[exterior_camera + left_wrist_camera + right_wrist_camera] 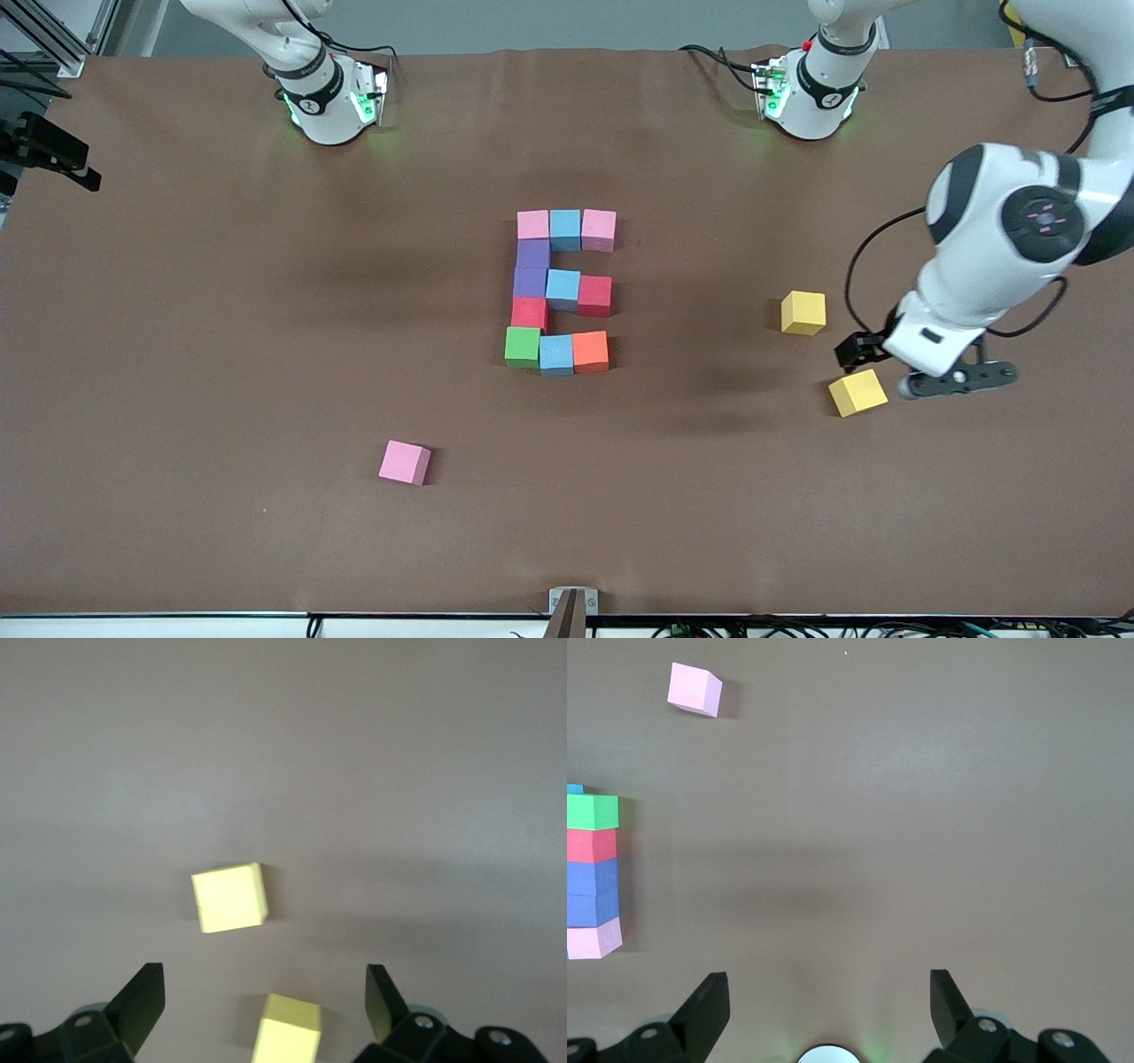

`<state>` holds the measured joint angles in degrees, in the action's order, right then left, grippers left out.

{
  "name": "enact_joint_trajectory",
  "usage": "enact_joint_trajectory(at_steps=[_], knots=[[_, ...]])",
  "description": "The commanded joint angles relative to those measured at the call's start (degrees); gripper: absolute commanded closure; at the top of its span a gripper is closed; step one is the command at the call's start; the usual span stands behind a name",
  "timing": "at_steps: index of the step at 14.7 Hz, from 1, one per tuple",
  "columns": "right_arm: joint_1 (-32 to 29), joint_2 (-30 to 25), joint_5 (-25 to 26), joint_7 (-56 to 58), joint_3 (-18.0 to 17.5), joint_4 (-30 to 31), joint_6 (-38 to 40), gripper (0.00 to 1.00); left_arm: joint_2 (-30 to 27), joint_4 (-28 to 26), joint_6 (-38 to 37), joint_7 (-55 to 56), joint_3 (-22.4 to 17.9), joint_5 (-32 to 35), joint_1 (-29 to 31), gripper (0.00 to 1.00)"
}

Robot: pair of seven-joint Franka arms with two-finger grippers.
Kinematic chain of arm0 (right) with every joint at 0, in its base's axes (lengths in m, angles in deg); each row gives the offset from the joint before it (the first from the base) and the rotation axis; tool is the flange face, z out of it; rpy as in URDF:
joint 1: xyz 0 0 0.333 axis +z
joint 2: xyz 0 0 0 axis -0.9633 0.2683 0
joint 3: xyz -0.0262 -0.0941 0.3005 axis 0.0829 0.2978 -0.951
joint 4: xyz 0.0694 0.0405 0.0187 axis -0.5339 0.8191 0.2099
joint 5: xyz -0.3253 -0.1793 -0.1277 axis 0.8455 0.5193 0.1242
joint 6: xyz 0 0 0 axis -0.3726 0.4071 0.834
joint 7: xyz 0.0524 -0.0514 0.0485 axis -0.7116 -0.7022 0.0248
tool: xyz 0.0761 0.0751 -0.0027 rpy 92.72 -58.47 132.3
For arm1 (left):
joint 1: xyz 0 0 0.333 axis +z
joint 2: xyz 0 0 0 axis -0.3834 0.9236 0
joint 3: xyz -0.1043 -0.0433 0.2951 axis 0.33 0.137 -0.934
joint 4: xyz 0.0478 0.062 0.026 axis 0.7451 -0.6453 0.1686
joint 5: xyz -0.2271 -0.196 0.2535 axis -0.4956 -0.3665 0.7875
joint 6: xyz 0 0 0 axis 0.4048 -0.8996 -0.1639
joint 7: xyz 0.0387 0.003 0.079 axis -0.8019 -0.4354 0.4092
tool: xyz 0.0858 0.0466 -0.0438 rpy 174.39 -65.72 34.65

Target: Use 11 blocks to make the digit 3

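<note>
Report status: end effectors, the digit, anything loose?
Both end effectors open: left over yellow cubes, right waiting. Digit 3 complete. Spare pink cube loose.

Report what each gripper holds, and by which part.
Nothing is held. The left gripper is open above a yellow cube; the right gripper is open over bare table.

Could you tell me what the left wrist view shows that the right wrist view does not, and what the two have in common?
Only the left wrist view shows the two yellow cubes: one out on the table, the other on the table below the open fingers of the left gripper. Only the right wrist view shows the loose pink cube and one edge of the digit 3, with its green cube and red cube; the open right gripper holds nothing. Both share the brown table and empty open fingers.
</note>
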<state>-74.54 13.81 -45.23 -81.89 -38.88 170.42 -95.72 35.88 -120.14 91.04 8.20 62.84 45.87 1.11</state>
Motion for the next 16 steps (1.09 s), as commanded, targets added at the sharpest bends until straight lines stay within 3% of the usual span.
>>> enact_joint_trajectory(at_steps=[1,8,12,15,16], knots=[[0.5,-0.7,0.8,-0.7,0.0,1.0,-0.3,0.0,-3.4,1.4,-5.0,-6.7,0.8,-1.7,3.5,0.0],[0.4,-0.7,0.8,-0.7,0.0,1.0,-0.1,0.0,-4.7,12.5,-18.0,-17.4,0.6,-6.8,10.0,0.0],[0.5,-0.7,0.8,-0.7,0.0,1.1,0.0,0.0,-10.1,12.5,-22.3,-19.5,0.4,-12.0,12.6,0.0],[0.4,-0.7,0.8,-0.7,0.0,1.1,0.1,0.0,-12.1,12.6,-23.9,-19.5,0.0,-12.9,11.9,0.0],[0.4,-0.7,0.8,-0.7,0.0,1.1,0.1,0.0,-12.2,12.7,-24.1,-19.5,-1.7,-12.9,9.6,0.0]])
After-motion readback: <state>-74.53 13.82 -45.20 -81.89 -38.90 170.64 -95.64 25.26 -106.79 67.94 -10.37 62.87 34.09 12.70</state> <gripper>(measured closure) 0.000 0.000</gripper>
